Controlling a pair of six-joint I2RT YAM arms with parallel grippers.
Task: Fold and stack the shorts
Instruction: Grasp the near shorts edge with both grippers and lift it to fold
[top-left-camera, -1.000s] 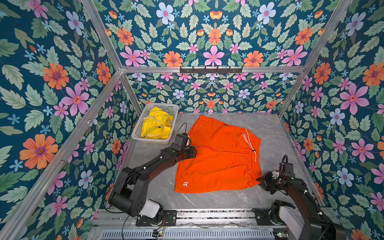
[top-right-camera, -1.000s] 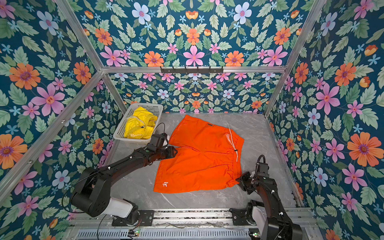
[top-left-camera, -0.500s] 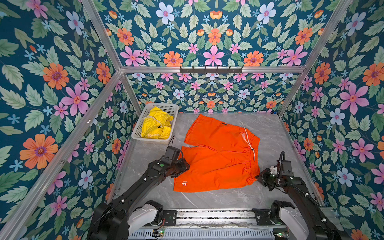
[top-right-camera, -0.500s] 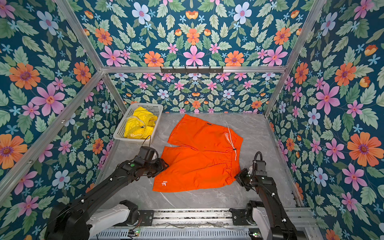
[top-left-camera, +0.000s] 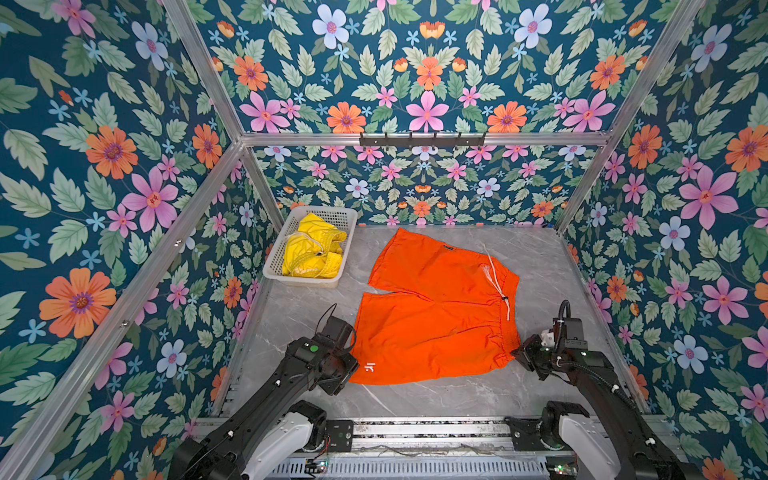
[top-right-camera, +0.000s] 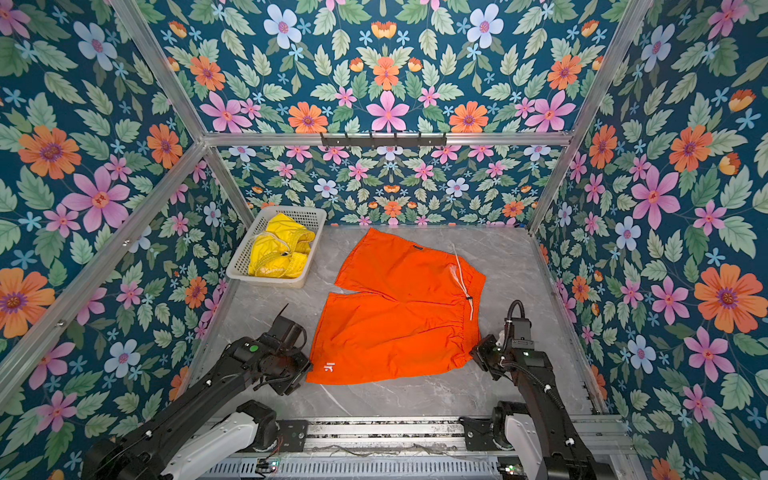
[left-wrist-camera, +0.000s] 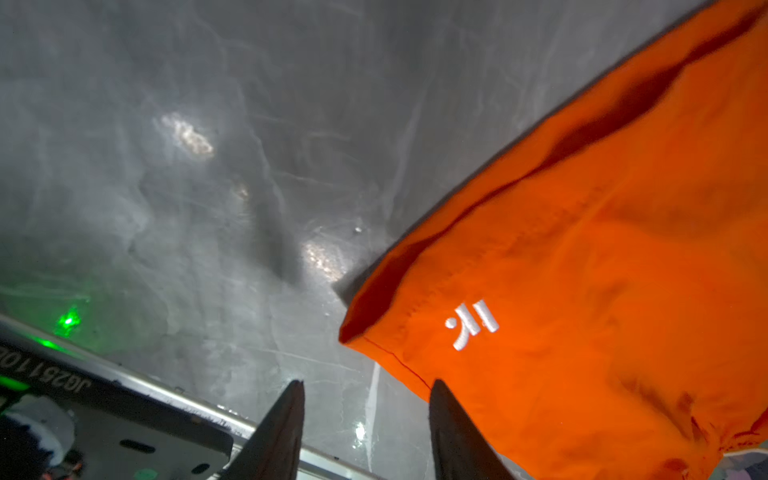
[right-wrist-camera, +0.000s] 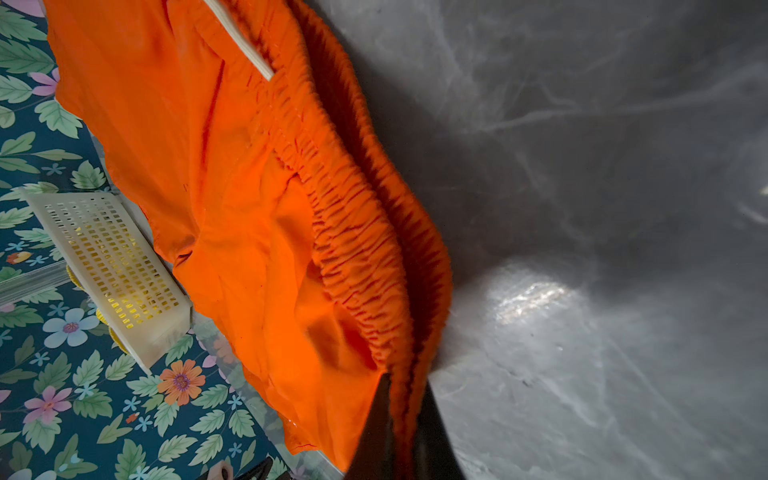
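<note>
We note the left gripper (left-wrist-camera: 366, 384) has dropped the near leg hem (left-wrist-camera: 390, 353): jaws apart, empty. The right gripper (right-wrist-camera: 405, 380) stays clamped on the waistband (right-wrist-camera: 365, 249). The orange shorts (top-left-camera: 436, 316) lie spread at the middle of the counter (top-left-camera: 415, 399), ready to fold. The yellow shorts (top-left-camera: 311, 249) wait in the basket (top-left-camera: 328, 212) at the back-left corner.

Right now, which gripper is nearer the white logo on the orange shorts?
Left. The left gripper is open right beside the logo; the right gripper is shut on the orange shorts at their waistband, at the far end.
</note>
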